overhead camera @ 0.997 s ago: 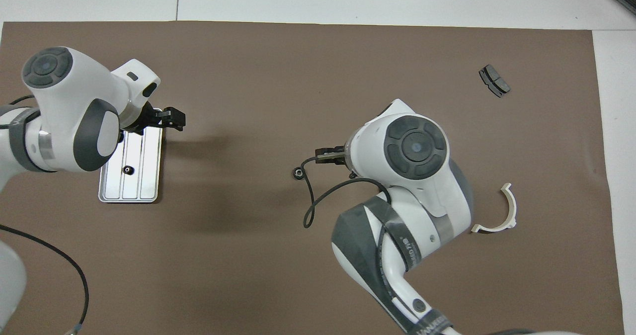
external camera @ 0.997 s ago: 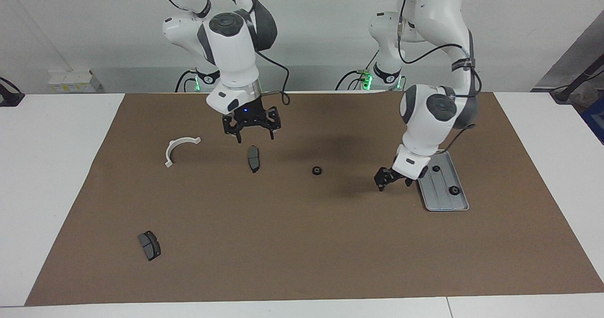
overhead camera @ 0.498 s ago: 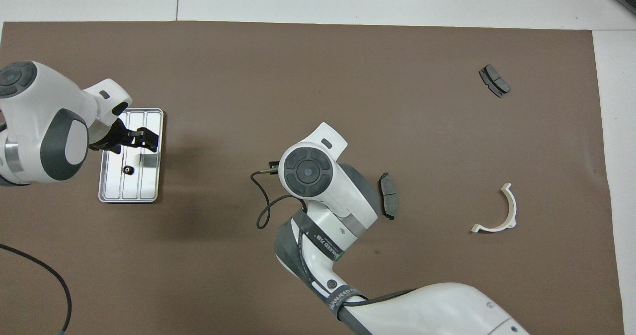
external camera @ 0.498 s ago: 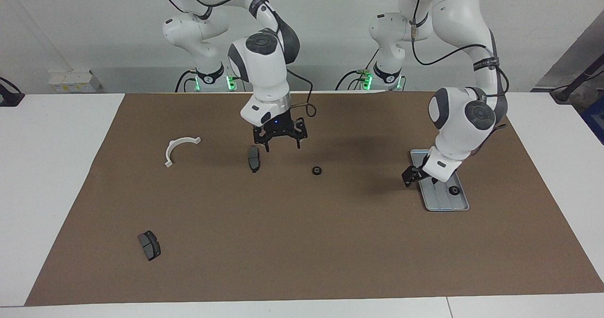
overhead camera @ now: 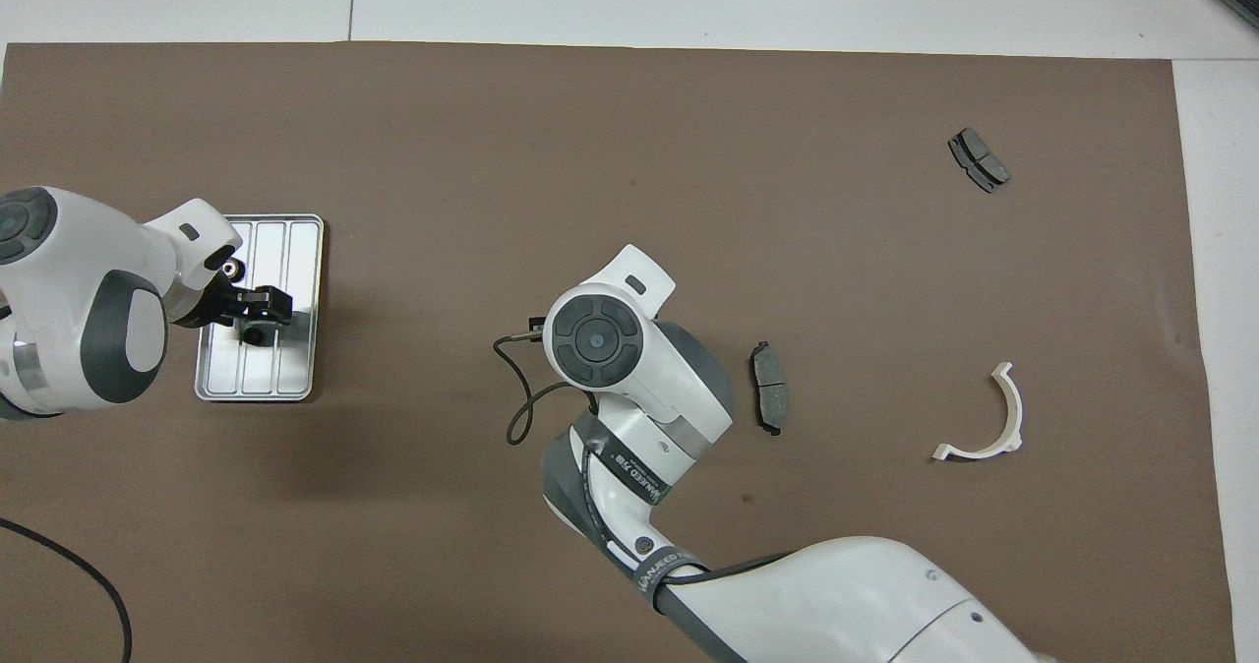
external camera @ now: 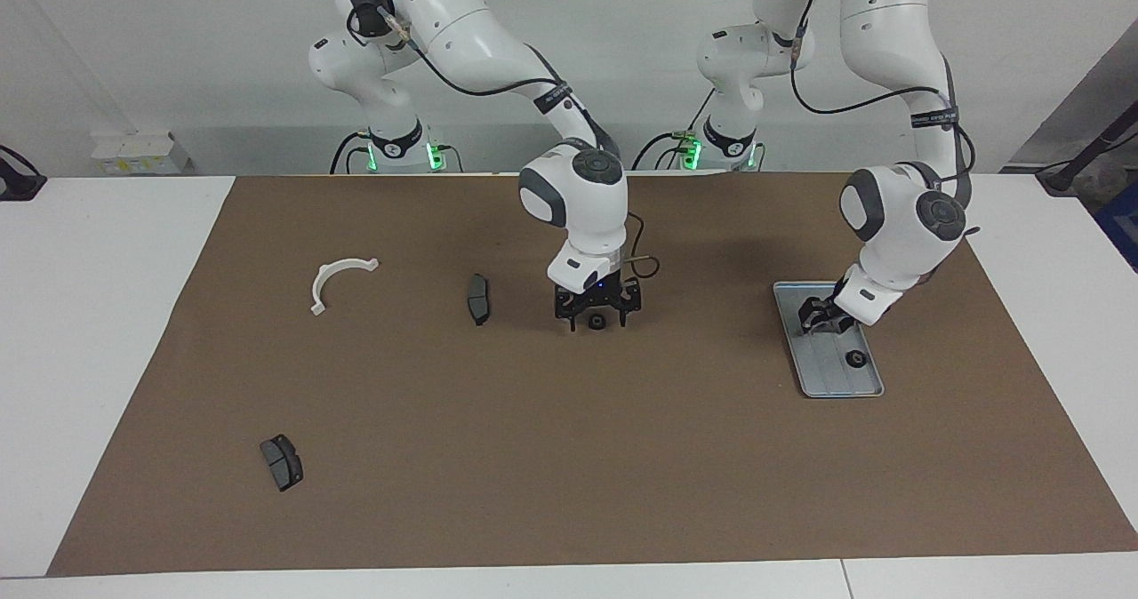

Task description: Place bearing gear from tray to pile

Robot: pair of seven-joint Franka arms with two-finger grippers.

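Observation:
A small black bearing gear [external camera: 597, 322] lies on the brown mat, beside the nearer dark brake pad [external camera: 478, 298] toward the left arm's end. My right gripper [external camera: 597, 314] is down at it, open, one finger on each side. In the overhead view my right arm hides this gear. The silver tray [external camera: 831, 384] [overhead camera: 295, 250] holds two more gears [external camera: 855, 358] [overhead camera: 254, 334]. My left gripper [external camera: 821, 316] [overhead camera: 258, 309] hangs open and empty low over the tray. The pile is a white arc [external camera: 340, 277] [overhead camera: 989, 417] and two brake pads [overhead camera: 769, 400] [overhead camera: 979, 159].
The brown mat [external camera: 622, 457] covers most of the white table. The second brake pad [external camera: 282, 462] lies far from the robots at the right arm's end. A black cable loop [overhead camera: 519, 402] hangs off my right wrist.
My right gripper moved from over the brake pad toward the left arm's end and came down around the gear on the mat. My left gripper swung back from the mat to over the tray.

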